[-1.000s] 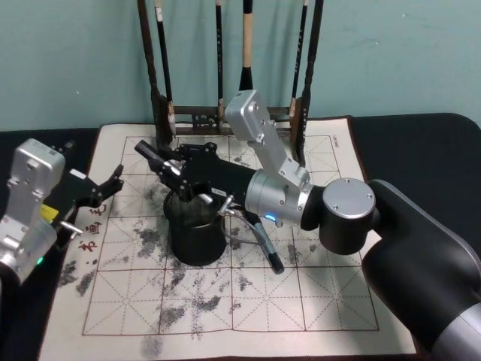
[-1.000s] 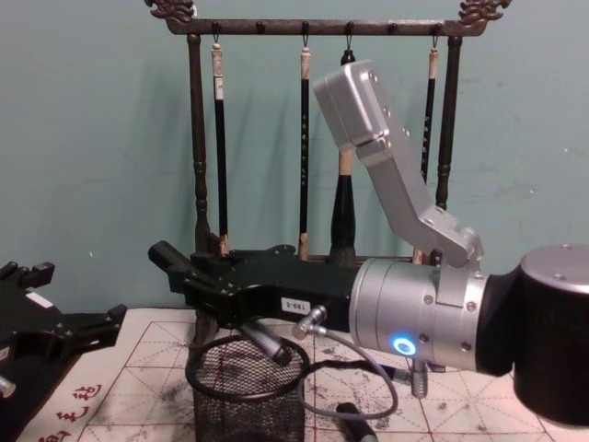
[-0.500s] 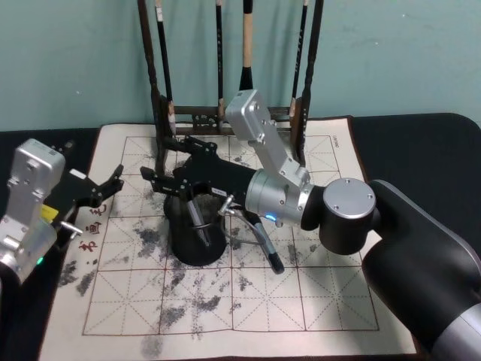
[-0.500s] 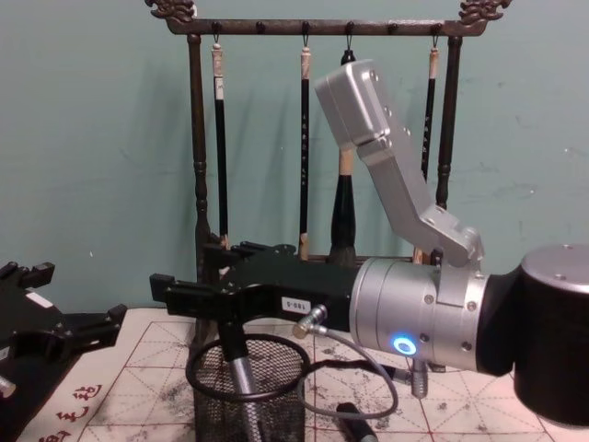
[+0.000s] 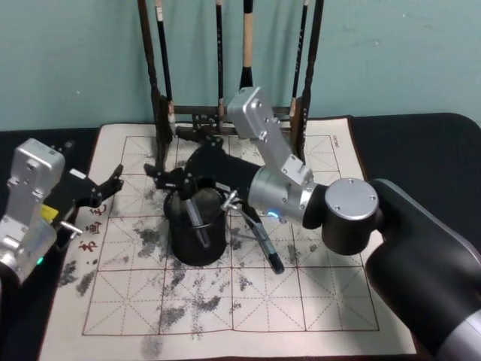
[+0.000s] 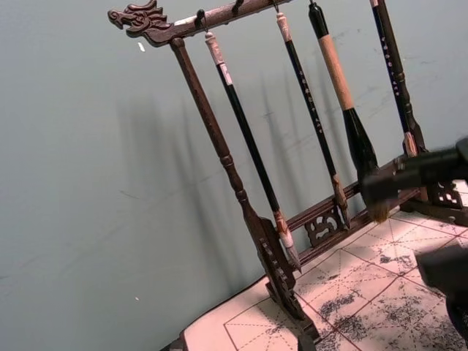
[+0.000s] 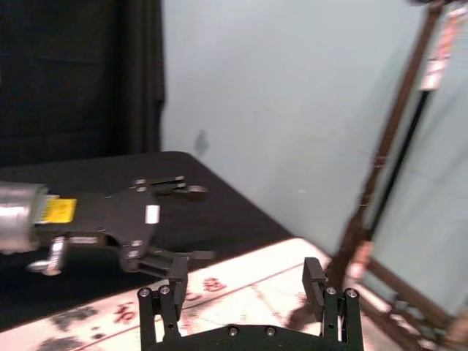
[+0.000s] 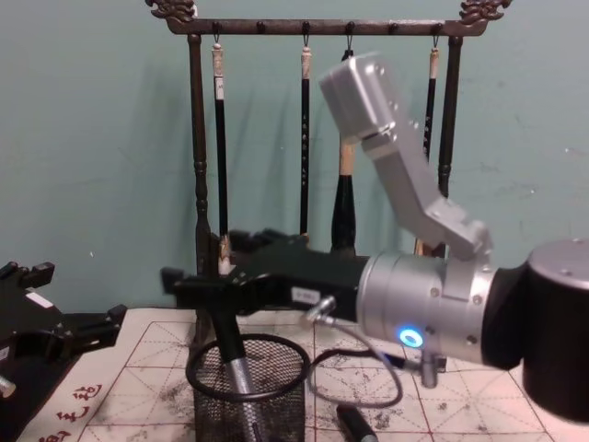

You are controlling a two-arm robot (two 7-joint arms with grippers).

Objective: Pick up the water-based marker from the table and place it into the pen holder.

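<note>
The marker [image 5: 197, 216] stands tilted inside the black mesh pen holder [image 5: 197, 239] in the middle of the white mat [image 5: 331, 301] on the table. From the chest, the marker's [image 8: 229, 341] dark top pokes above the rim of the pen holder [image 8: 276, 405]. My right gripper [image 5: 171, 156] hovers just above and behind the holder, open and holding nothing. Its fingers [image 8: 191, 281] spread wide over the rim. The right wrist view shows the two fingers [image 7: 160, 307] far apart. My left gripper [image 5: 105, 188] rests open at the mat's left edge.
A tall dark wooden brush rack [image 5: 225, 113] with hanging brushes stands right behind the holder. A dark pen [image 5: 269, 254] lies on the mat to the holder's right, under my right arm's cable. The near half of the mat has grey ink smudges.
A second ago my right gripper held the marker tilted over the holder. It opened, the marker dropped in, and the gripper has drawn back slightly. The left arm has not moved.
</note>
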